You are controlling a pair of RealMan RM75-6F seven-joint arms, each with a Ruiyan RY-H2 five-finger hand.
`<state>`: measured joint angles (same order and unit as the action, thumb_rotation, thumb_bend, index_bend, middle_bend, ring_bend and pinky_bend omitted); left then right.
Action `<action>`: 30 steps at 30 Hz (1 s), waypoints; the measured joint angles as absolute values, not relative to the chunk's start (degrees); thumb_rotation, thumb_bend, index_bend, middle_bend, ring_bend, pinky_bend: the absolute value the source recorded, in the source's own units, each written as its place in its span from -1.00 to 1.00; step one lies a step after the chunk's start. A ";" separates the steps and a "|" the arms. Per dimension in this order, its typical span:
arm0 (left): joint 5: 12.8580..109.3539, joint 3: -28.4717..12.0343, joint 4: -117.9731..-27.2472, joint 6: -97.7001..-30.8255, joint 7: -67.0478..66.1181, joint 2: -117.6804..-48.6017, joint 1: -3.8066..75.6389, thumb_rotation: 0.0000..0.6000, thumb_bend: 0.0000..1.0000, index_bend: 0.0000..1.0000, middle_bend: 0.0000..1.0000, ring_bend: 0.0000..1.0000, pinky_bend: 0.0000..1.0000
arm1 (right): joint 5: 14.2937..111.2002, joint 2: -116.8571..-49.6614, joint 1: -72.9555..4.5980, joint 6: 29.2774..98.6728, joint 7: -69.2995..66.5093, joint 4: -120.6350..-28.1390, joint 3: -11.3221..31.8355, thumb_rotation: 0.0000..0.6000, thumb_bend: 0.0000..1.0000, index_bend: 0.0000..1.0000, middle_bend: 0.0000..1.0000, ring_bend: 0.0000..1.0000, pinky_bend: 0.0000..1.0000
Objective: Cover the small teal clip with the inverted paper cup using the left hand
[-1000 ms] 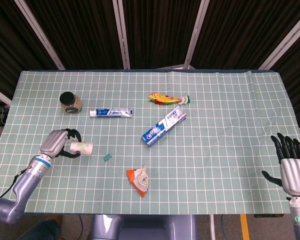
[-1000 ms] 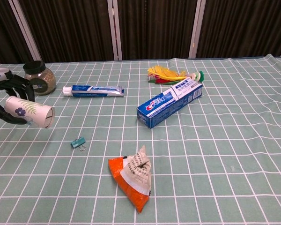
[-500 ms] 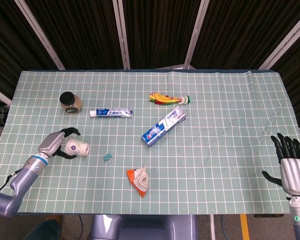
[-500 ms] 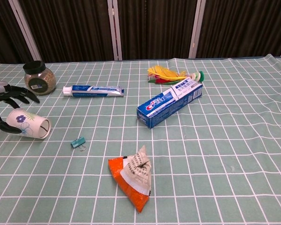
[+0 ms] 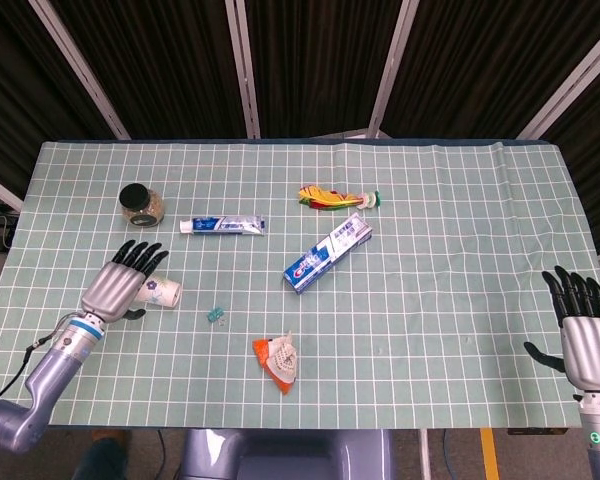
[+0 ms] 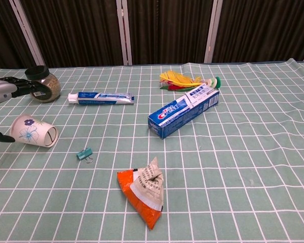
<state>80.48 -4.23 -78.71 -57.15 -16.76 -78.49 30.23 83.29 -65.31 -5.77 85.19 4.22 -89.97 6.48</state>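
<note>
A white paper cup with a blue flower print (image 6: pixel 34 132) lies on its side on the mat, mouth facing right; in the head view the cup (image 5: pixel 163 292) shows partly under my left hand. My left hand (image 5: pixel 122 280) hovers just above and left of it, fingers spread, holding nothing; in the chest view the left hand (image 6: pixel 5 89) is at the left edge. The small teal clip (image 5: pixel 217 316) lies to the right of the cup, and in the chest view the clip (image 6: pixel 84 154) is clearly apart from it. My right hand (image 5: pixel 583 325) hovers open at the table's right front corner.
A glass jar with a black lid (image 5: pixel 140 204) stands behind the cup. A toothpaste tube (image 5: pixel 222 226), a toothpaste box (image 5: pixel 326 252) and a colourful feather toy (image 5: pixel 335 197) lie mid-table. An orange snack packet (image 5: pixel 278 362) sits near the front edge.
My left hand lowered the cup to the mat and let go of it. The cup now lies on its side and the fingers have lifted and spread above it.
</note>
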 measured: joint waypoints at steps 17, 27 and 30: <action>67.52 -3.18 -81.02 -64.52 -61.43 -92.09 30.65 1.00 -1.00 -0.72 -0.85 -0.87 -0.69 | 82.67 -64.44 -5.48 85.19 2.21 -89.79 6.74 1.00 -1.00 -1.00 -1.00 -1.00 -1.00; 67.13 -2.29 -78.79 -66.79 -64.31 -94.33 30.96 1.00 -1.00 -0.37 -0.50 -0.49 -0.32 | 82.56 -64.53 -5.54 85.02 2.35 -89.68 6.72 1.00 -1.00 -1.00 -1.00 -1.00 -1.00; 67.25 -2.12 -78.29 -66.93 -64.45 -94.46 31.03 1.00 -1.00 -0.07 -0.19 -0.23 -0.12 | 82.52 -64.53 -5.57 84.95 2.35 -89.67 6.73 1.00 -1.00 -1.00 -1.00 -1.00 -1.00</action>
